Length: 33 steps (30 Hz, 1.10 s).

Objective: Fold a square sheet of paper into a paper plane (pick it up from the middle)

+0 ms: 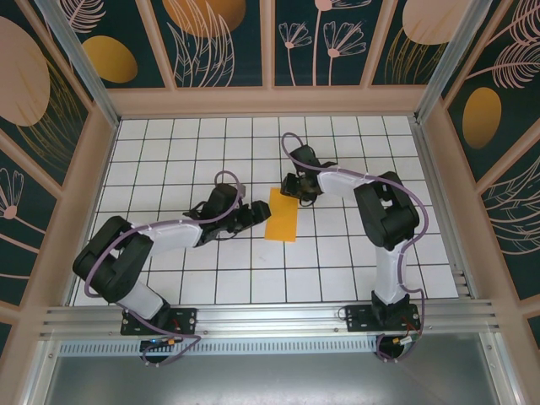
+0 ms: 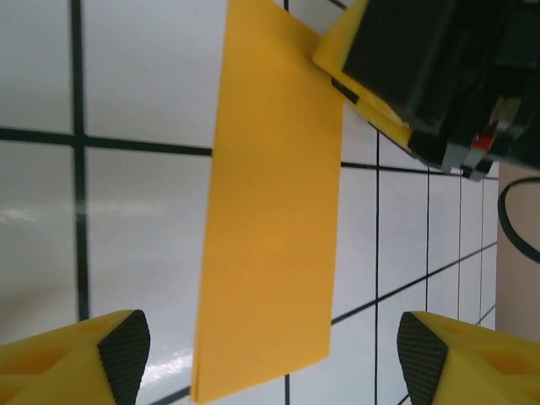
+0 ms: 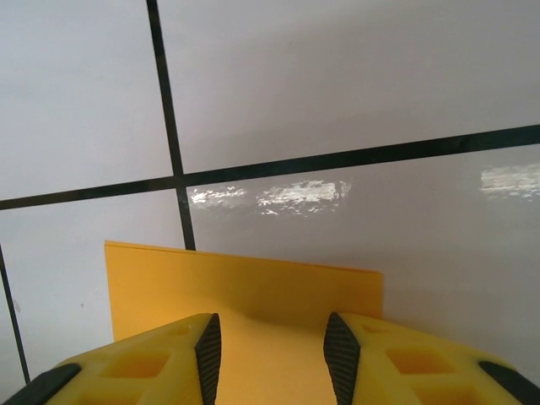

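The square sheet of paper (image 1: 282, 216) lies on the white tiled floor as a bright orange-yellow rectangle, about one tile wide and two long. My left gripper (image 1: 254, 217) sits low at its left long edge. In the left wrist view the left gripper (image 2: 272, 359) is open, its black pads wide apart on either side of the paper (image 2: 270, 211). My right gripper (image 1: 296, 187) rests over the sheet's far right corner. In the right wrist view the right gripper (image 3: 272, 354) has its jaws apart, and the paper (image 3: 245, 283) lies flat under and between them.
The grid-tiled floor (image 1: 169, 160) is walled by dark leaf-patterned panels (image 1: 224, 38) in a pale wooden frame. A metal rail (image 1: 270, 316) runs along the near edge, by the arm bases. The right gripper's yellow finger (image 2: 359, 46) shows in the left wrist view.
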### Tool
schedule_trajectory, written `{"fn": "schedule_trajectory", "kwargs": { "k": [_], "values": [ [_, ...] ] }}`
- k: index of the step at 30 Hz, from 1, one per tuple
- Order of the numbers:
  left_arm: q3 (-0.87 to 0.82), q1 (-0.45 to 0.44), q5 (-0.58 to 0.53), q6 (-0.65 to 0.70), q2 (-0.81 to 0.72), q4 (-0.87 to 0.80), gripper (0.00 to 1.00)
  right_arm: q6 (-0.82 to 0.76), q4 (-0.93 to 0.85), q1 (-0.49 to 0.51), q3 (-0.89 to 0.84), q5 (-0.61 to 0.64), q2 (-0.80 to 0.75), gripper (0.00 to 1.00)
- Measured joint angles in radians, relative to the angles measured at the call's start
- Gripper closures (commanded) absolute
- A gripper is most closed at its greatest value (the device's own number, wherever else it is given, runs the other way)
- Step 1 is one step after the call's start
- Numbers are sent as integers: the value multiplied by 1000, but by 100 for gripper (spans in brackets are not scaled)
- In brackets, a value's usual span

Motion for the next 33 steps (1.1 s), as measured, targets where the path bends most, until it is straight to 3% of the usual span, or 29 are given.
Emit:
{"fn": "schedule_trajectory", "kwargs": {
  "k": [15,24,33],
  "values": [
    [121,-91,8,-24,121,-100,35,23,74,-31,-58,-60,-20,62],
    [206,-115,-32,-5,187,-202,24,23,96,-38,-73,-78,-24,62],
    [226,-123,-75,11,187,-251,25,23,104,-44,-77,-93,-24,62]
  ]
}}
